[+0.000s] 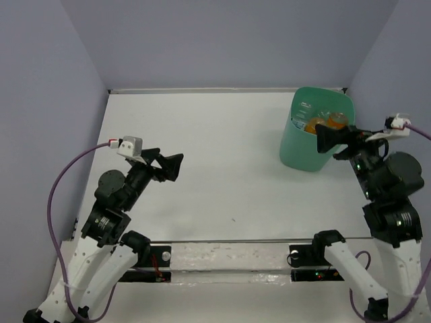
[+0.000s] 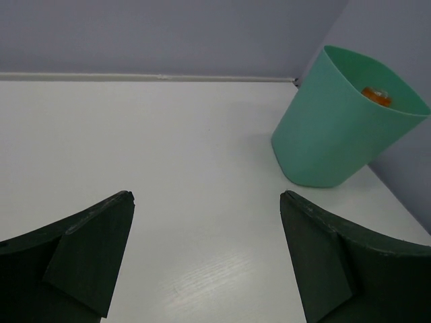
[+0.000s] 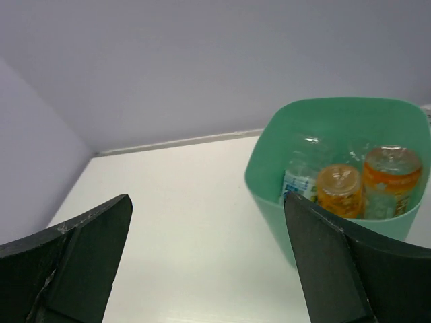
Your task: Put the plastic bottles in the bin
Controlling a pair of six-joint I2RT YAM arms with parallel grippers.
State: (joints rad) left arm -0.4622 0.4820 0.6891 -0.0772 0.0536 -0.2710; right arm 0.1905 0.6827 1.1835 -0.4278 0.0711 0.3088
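My right gripper (image 1: 321, 140) hangs open and empty at the rim of the bin (image 1: 302, 151); the bottles (image 3: 340, 192) stand inside it. My left gripper (image 1: 176, 167), open and empty too, hovers over the table (image 1: 229, 168), well apart from the bin.

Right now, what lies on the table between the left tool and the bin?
Nothing: the top external view shows only bare white table between the left tool and the bin, and the left wrist view agrees.
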